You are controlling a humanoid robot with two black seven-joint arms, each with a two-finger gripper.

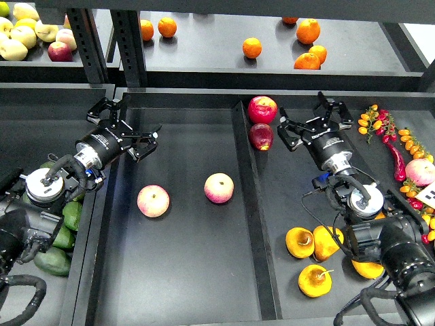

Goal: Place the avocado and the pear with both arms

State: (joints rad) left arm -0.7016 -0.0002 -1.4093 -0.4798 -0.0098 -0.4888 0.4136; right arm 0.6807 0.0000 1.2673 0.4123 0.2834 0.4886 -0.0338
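Black end effectors [126, 125] [309, 122] (both spread), empty.

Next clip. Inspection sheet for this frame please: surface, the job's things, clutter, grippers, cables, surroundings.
Surface: dark tray, divided by a ridge.
Job's things: avocados at far left under the left arm; pears at lower right; none held.
Clutter: two pink-yellow apples, two red apples, cherry tomatoes.
Grippers: left gripper open, empty; right gripper open, empty.
Cables: black cable at right wrist.
Surroundings: upper shelf with oranges.

avocados [62, 224] far L under L arm, apples [185, 194] mid tray, pears [311, 258] R
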